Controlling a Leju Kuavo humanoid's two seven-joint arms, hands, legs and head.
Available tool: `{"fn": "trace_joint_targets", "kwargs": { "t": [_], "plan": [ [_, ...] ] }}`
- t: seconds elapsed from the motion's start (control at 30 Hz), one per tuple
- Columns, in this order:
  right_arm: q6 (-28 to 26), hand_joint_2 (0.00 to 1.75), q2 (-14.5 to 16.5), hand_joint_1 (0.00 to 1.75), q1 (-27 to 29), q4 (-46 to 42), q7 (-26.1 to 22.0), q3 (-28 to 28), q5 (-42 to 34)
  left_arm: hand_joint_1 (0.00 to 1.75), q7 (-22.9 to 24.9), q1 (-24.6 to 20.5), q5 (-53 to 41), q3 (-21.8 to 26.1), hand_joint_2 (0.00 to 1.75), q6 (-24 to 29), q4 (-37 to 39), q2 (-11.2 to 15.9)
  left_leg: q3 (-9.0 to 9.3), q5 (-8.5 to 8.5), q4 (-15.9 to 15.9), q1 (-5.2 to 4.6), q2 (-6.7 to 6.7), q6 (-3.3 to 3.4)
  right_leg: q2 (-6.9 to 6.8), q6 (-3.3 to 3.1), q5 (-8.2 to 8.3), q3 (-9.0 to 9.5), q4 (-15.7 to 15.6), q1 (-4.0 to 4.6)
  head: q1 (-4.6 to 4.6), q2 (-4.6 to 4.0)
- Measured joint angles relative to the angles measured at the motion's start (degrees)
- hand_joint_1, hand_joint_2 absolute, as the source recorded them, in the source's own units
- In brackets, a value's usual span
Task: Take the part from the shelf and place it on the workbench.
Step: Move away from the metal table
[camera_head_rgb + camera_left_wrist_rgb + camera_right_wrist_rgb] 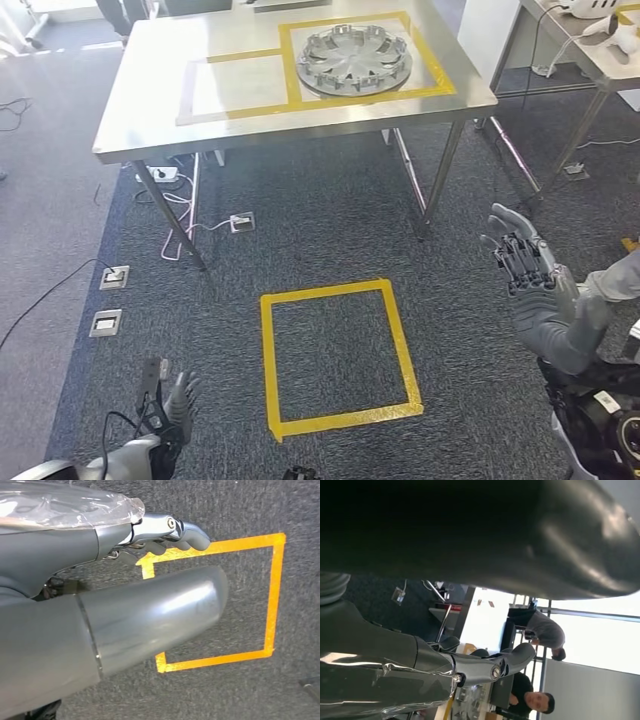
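Near left, the left hand (172, 408) hangs low over the dark grey carpet (317, 215) with fingers apart, holding nothing, the raised right hand (532, 290) likewise spread and empty beside the yellow tape square (337, 357), while far off the silver spoked wheel-cover part (355, 58) lies on the steel workbench (151, 90).

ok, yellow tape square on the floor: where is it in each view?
Head view: yellow tape square lies low centre on the carpet, in front of the workbench, between the left hand and the right hand.
Left wrist view: square sits beyond the left hand, partly hidden by it.
Right wrist view: not in it.
Shared landmark: the dark carpet.
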Motion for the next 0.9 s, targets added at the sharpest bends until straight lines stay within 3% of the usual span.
{"fn": "trace_joint_targets", "kwargs": {
  "t": [0.03, 0.1, 0.17, 0.3, 0.37, 0.43, 0.47, 0.5, 0.53, 0.57, 0.63, 0.7, 0.8, 0.87, 0.9],
  "plan": [
    [-0.1, 0.0, 0.0, 0.0, 0.0, 0.1, 0.0, 0.0, -0.1, 0.0, 0.0, 0.1, -0.1, 0.0, 0.0, 0.0, 0.0, 0.0, 0.81, 1.44, -1.7, 0.0, -0.03, 0.13, 0.29, 0.02, 0.02, 0.02, 0.0, 0.02, -0.05, 0.0],
    [-0.2, 0.0, 0.0, 0.0, 0.0, 0.1, -0.1, 0.1, -0.2, 0.0, 0.0, 0.1, -0.2, 0.2, 0.0, 0.0, 0.0, 0.0, 4.87, 5.4, -9.9, 0.01, -0.56, 0.54, 0.8, 0.12, 0.03, 0.09, 0.1, 0.04, -0.13, 0.0],
    [-0.3, 0.0, 0.0, 0.0, -0.1, 0.1, -0.2, 0.1, -0.2, 0.0, 0.0, 0.0, -0.4, 0.4, 0.0, 0.0, 0.0, 0.1, 7.86, 7.3, -16.2, -0.05, -1.28, 0.86, 1.29, 0.5, -0.01, -0.14, 0.3, 0.2, -0.14, 0.0],
    [-0.1, 0.0, 0.0, 0.0, -0.1, 0.1, -0.4, 0.2, -0.3, 0.0, 0.1, -0.1, -0.5, 0.6, 0.0, 0.0, 0.0, 0.1, 8.44, 7.59, -17.8, -0.06, -0.86, 1.7, 1.74, 1.75, -0.31, -0.69, 0.6, 0.11, -0.04, 0.0],
    [0.3, 0.0, 0.0, 0.0, -0.4, 0.2, -0.5, 0.4, -0.2, 0.0, 0.1, -0.2, -0.5, 0.6, 0.0, 0.0, 0.0, 0.1, 8.57, 7.86, -18.2, 0.12, -0.4, 2.35, 0.92, 2.26, -2.92, -2.44, 4.5, 0.08, 0.28, 0.0],
    [0.5, 0.0, 0.0, 0.0, -0.7, 0.3, -0.6, 0.6, -0.2, 0.0, 0.0, -0.1, -0.5, 0.7, 0.0, 0.0, 0.0, 0.1, 8.58, 7.87, -18.2, 0.05, -0.02, 2.61, 0.12, 2.61, -6.93, -5.84, 12.6, 0.01, 0.65, 0.0],
    [0.6, 0.0, 0.0, 0.0, -0.7, 0.5, -0.6, 0.6, -0.2, 0.0, 0.0, 0.0, -0.5, 0.7, 0.0, 0.0, 0.0, 0.1, 8.58, 7.86, -18.2, 0.02, 0.17, 2.64, -0.01, 2.72, -8.17, -7.35, 16.1, -0.02, 0.7, 0.0],
    [0.7, 0.0, 0.0, 0.0, -0.8, 0.7, -0.5, 0.7, -0.3, 0.0, 0.0, 0.1, -0.5, 0.7, 0.0, 0.0, 0.0, 0.1, 8.59, 7.84, -18.2, 0.01, 0.35, 2.63, -0.09, 2.79, -8.34, -8.11, 17.8, -0.02, 0.73, 0.0],
    [0.8, 0.0, -0.1, 0.0, -1.0, 0.9, -0.5, 0.8, -0.5, 0.0, 0.0, 0.1, -0.5, 0.7, 0.0, 0.0, 0.0, 0.0, 8.63, 7.82, -18.2, 0.01, 0.51, 2.62, -0.18, 2.79, -7.35, -7.77, 17.2, -0.03, 0.74, 0.0],
    [0.8, 0.0, -0.1, 0.0, -1.2, 1.0, -0.5, 0.9, -0.6, 0.0, 0.0, 0.1, -0.5, 0.7, 0.0, 0.0, 0.0, 0.0, 8.71, 7.78, -18.2, 0.01, 0.67, 2.57, -0.35, 2.72, -5.43, -6.36, 14.3, -0.03, 0.75, 0.0],
    [0.8, 0.0, -0.1, 0.0, -1.9, 1.3, -0.5, 1.1, -0.9, 0.0, 0.0, 0.1, -0.5, 0.8, 0.0, 0.0, 0.0, 0.0, 8.88, 7.62, -18.0, -0.13, 0.94, 2.31, -1.21, 2.38, -1.59, -2.36, 5.8, 0.15, 0.8, 0.0],
    [0.8, 0.0, -0.1, 0.0, -2.3, 1.5, -0.6, 1.3, -1.1, 0.0, 0.0, 0.1, -0.5, 0.8, 0.0, 0.0, 0.0, -0.1, 8.71, 7.59, -17.8, -0.39, 1.19, 1.85, -1.85, 1.82, -0.52, -0.02, 0.9, 0.43, 0.76, 0.0],
    [0.8, 0.0, -0.1, 0.0, -2.5, 1.9, -0.7, 1.4, -1.3, 0.0, 0.1, 0.1, -0.5, 0.8, 0.0, 0.0, 0.0, 0.0, 8.42, 7.6, -17.6, -0.44, 1.6, 0.92, -1.34, 0.82, -0.37, 0.25, 0.1, 0.44, 0.56, 0.0],
    [0.8, 0.0, -0.1, 0.0, -2.7, 2.1, -0.8, 1.5, -1.3, 0.0, 0.0, 0.0, -0.5, 0.8, 0.0, 0.0, 0.0, 0.0, 7.05, 5.39, -14.3, -0.29, 0.98, 0.31, -0.98, 0.17, 0.05, 0.32, -0.3, 0.22, 0.39, 0.0],
    [0.8, 0.0, -0.1, 0.0, -2.8, 2.2, -0.9, 1.5, -1.4, 0.0, 0.0, 0.0, -0.5, 0.8, 0.0, 0.0, 0.0, 0.0, 5.43, 3.42, -10.7, -0.19, 0.52, 0.07, -0.81, -0.05, 0.19, 0.26, -0.4, 0.17, 0.29, 0.0]
  ]
}}
